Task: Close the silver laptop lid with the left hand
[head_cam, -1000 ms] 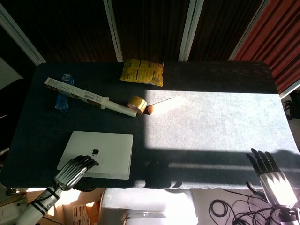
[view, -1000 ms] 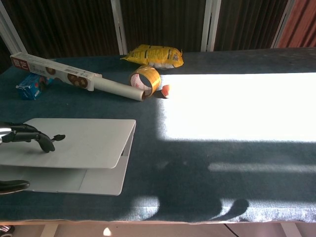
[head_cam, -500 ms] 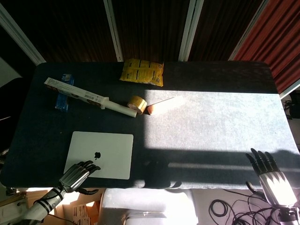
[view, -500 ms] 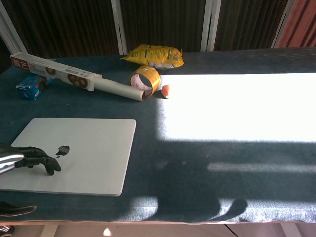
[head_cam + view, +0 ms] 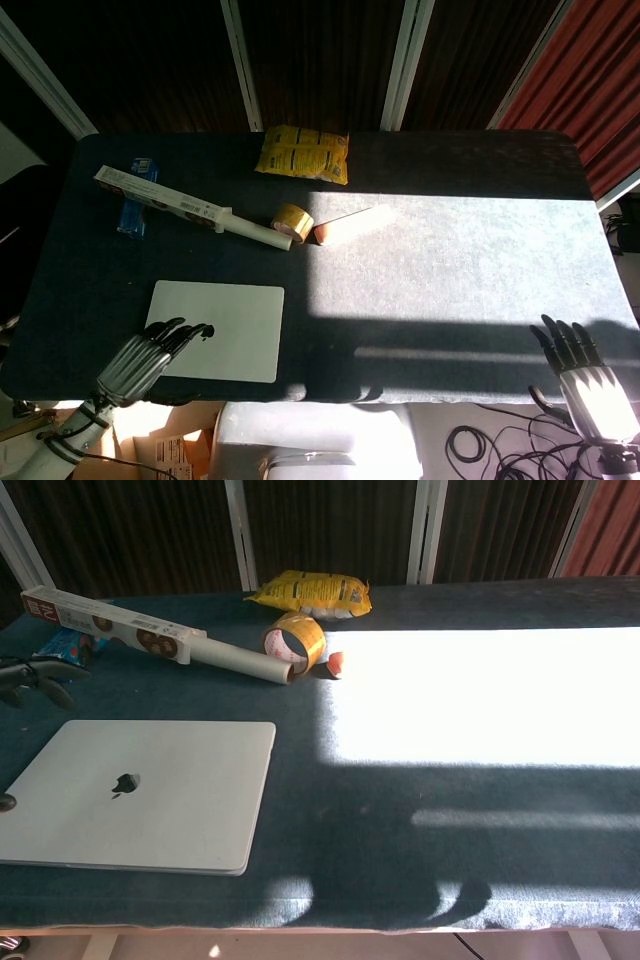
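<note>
The silver laptop (image 5: 215,330) lies at the near left of the table with its lid flat down, logo side up; the chest view shows the laptop (image 5: 140,795) fully folded too. My left hand (image 5: 145,355) hovers over its near left corner with fingers stretched out and nothing in them. In the chest view only the dark fingertips (image 5: 35,675) of that hand reach in at the left edge, raised above the lid. My right hand (image 5: 575,350) hangs past the table's near right edge, fingers apart and empty.
A long box with a paper roll (image 5: 180,208) lies slantwise behind the laptop, with a blue pack (image 5: 135,200) under its left end. A yellow tape roll (image 5: 294,221), a small orange object (image 5: 325,233) and a yellow snack bag (image 5: 303,154) sit further back.
The laptop lid went from partly raised to flat down. My left hand then lifted off the lid and drew back toward the near left edge. The right hand barely moved.
</note>
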Controlling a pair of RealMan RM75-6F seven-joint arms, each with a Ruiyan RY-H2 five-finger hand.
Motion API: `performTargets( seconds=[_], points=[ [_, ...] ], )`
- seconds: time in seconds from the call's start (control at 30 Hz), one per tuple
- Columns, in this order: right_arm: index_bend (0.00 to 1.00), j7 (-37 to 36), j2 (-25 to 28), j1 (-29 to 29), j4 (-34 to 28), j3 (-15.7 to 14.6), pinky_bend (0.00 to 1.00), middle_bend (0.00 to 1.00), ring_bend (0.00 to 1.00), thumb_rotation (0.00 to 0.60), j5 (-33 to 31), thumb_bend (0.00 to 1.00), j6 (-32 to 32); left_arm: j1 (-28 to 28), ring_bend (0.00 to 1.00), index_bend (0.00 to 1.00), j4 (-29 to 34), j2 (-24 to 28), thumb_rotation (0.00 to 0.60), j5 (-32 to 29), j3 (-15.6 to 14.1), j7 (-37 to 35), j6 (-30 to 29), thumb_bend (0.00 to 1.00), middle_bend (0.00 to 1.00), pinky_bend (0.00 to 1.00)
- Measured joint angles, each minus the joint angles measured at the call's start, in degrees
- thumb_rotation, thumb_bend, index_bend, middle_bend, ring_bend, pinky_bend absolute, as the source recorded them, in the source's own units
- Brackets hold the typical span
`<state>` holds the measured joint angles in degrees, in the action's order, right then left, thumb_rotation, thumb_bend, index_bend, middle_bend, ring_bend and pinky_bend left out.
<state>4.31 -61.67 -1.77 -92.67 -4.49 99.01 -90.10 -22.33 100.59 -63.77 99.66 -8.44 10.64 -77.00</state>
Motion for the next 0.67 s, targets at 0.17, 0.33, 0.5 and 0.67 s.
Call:
performTargets(
  seconds=[0.17,0.33,0.5,0.67],
  points=[
    [0.0,1.0,-0.4,0.1,0.0,0.0,0.0,0.0,0.0,0.6,0.0,0.22,0.5,7.2,0.03,0.02,3.4,6.7,0.393,2.8,-1.2,0.6,-9.9,0.13,0.1,0.21],
    [0.0,2.9,-1.1,0.4,-0.4,-0.1,0.0,0.0,0.0,0.6,0.4,0.22,1.3,15.5,0.01,0.01,1.0,2.9,0.524,2.0,-3.0,2.9,-14.1,0.1,0.08,0.17],
    [0.0,4.2,-1.5,0.6,-0.6,-0.1,0.0,0.0,0.0,0.6,0.5,0.22,1.8,18.4,0.0,0.0,-6.0,-2.0,0.6,1.6,-3.6,-1.8,-15.7,0.0,0.08,0.15],
    [0.0,4.1,-1.6,0.3,-0.5,-0.2,0.0,0.0,0.0,0.6,1.0,0.22,0.9,19.5,0.0,0.0,-7.5,-4.1,0.6,2.2,-3.0,0.4,-17.0,0.0,0.07,0.15]
  ],
)
